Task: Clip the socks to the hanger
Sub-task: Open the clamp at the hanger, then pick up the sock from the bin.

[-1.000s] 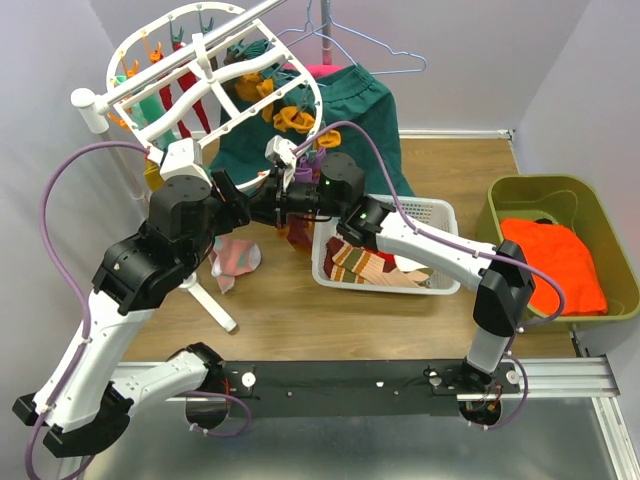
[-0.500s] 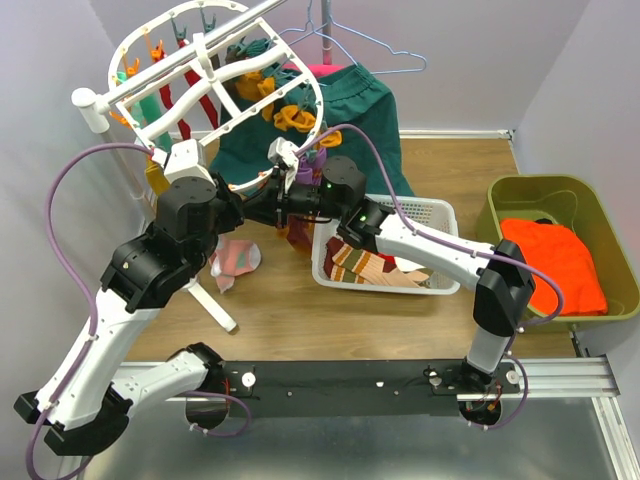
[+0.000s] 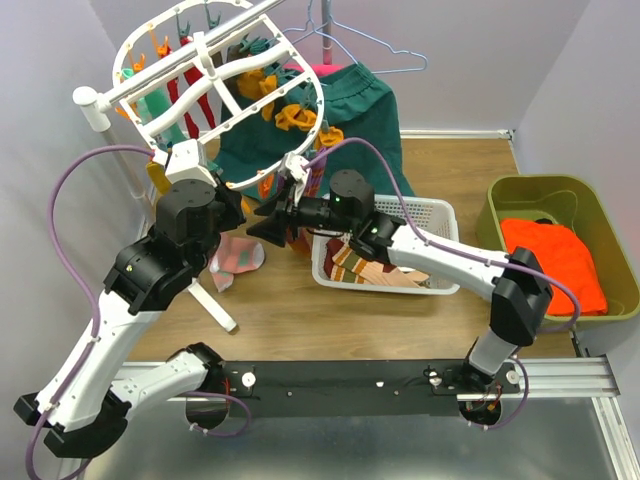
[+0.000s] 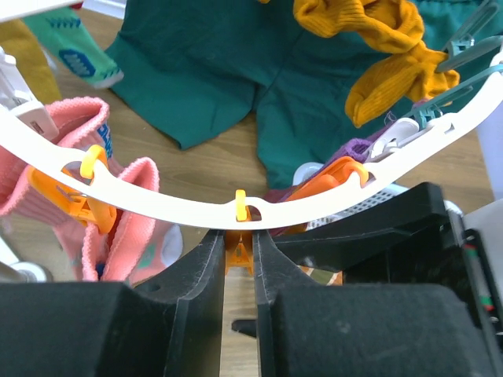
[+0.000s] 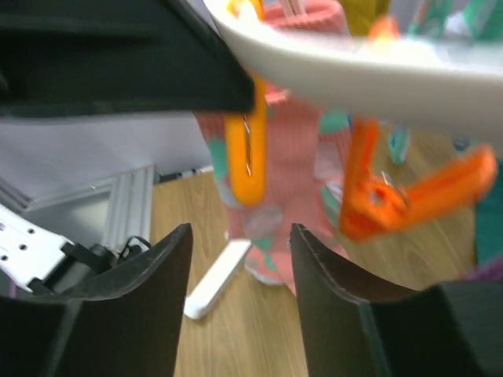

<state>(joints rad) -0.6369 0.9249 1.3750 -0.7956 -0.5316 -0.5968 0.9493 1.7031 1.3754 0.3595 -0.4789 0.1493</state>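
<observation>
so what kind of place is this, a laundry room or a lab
Probably a robot lab cell staged as a laundry corner, not a home: bare partition walls, a metal mounting rail, plus a clip hanger and a white basket of socks.

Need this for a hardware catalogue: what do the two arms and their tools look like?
The left arm and right arm have white links between black joint housings; a purple cable loops along each. The left tool and right tool each carry two black fingers.
</observation>
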